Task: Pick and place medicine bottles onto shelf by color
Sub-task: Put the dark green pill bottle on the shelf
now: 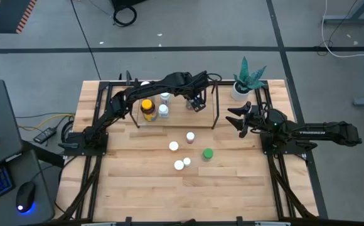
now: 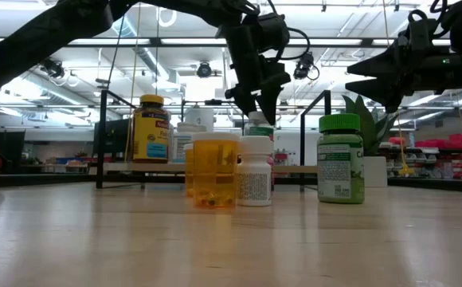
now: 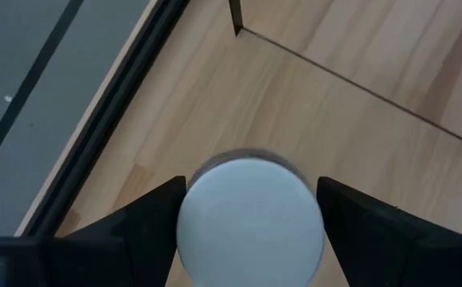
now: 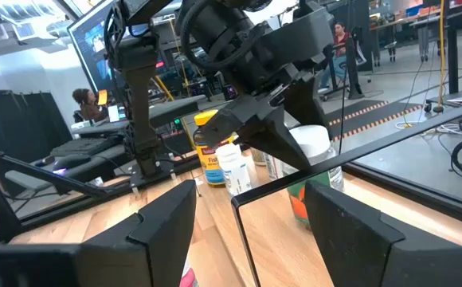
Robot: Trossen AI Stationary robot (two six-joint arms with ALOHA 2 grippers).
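Bottles stand in two groups. On the shelf (image 1: 181, 123) at the far side of the tabletop (image 1: 132, 188) are an amber bottle (image 1: 147, 110) with a yellow cap and two white bottles (image 1: 164, 105) just beside it. On the open tabletop nearer the front stand three white-capped bottles (image 1: 173, 146), a white-capped one (image 1: 190, 136) with a pinkish body and a green-capped bottle (image 1: 207, 154), loosely clustered and apart from one another.

The left gripper (image 1: 196, 103) reaches over the right part of the shelf. Its wrist view shows a white-capped bottle (image 3: 251, 219) sitting between the two fingers (image 3: 147, 219), which stand on either side of the cap; whether they press on it I cannot tell. The low view shows the same gripper (image 2: 259, 108) pointing down with that bottle's cap at its tip, above the shelf board.

The right gripper (image 1: 240, 120) hangs over the tabletop's right side, near a potted plant (image 1: 243, 81) and well clear of the loose bottles. Its jaws are spread wide and hold nothing.

In the right wrist view people sit at desks in the room beyond.
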